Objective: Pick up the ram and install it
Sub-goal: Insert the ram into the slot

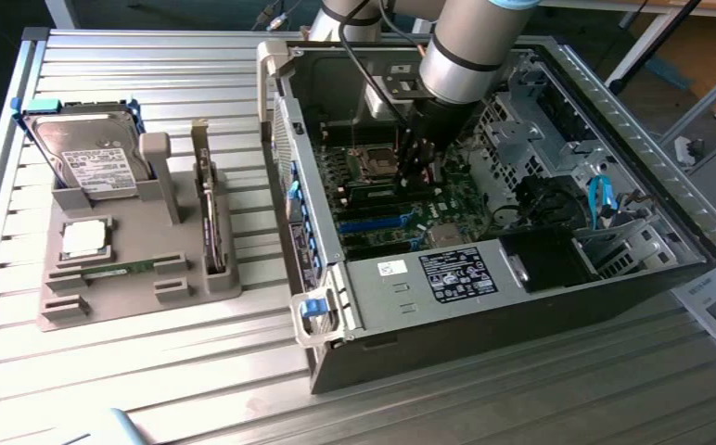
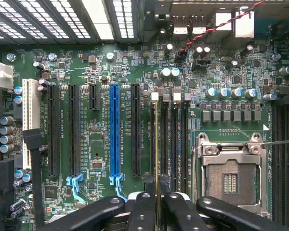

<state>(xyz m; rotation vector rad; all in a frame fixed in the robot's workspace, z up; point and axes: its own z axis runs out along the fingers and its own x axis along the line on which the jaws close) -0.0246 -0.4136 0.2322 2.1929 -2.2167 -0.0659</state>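
- claw [image 2: 157, 198] clamped on the ram [image 2: 157, 144]: two black fingers [image 2: 142, 211] press on the thin stick, one on each face.
- ram, one, seen edge-on in the wrist view as a pale line running out from between the fingers. it lies along the memory slot farthest from the socket [image 2: 229, 179]. seated or just above it, cannot tell.
- memory slots [image 2: 177, 144]: four, side by side, two with a white clip at the far end and two with a dark one.
- socket: one, with a metal frame, just beside the memory slots.
- board [image 2: 100, 144], on the other side of the ram: one blue slot [image 2: 114, 134], three long black slots, one short black slot, and one white slot [image 2: 30, 120].
- the wrist view gives the grip and the slot count close up.
- the exterior view gives the wider scene: one arm [image 1: 469, 56] reaching down into the open case [image 1: 371, 306], with the claw [image 1: 417, 169] low over the board [image 1: 457, 199].
- holder [image 1: 110, 306]: one, grey, on the slatted table [image 1: 147, 371], on the exterior view's left of the case and apart from it.
- in the holder: one drive [image 1: 92, 162] standing on edge, one square chip [image 1: 86, 239] lying flat, one thin green strip [image 1: 117, 269] lying low, and one card [image 1: 210, 218] upright on edge. what the strip is, cannot tell.
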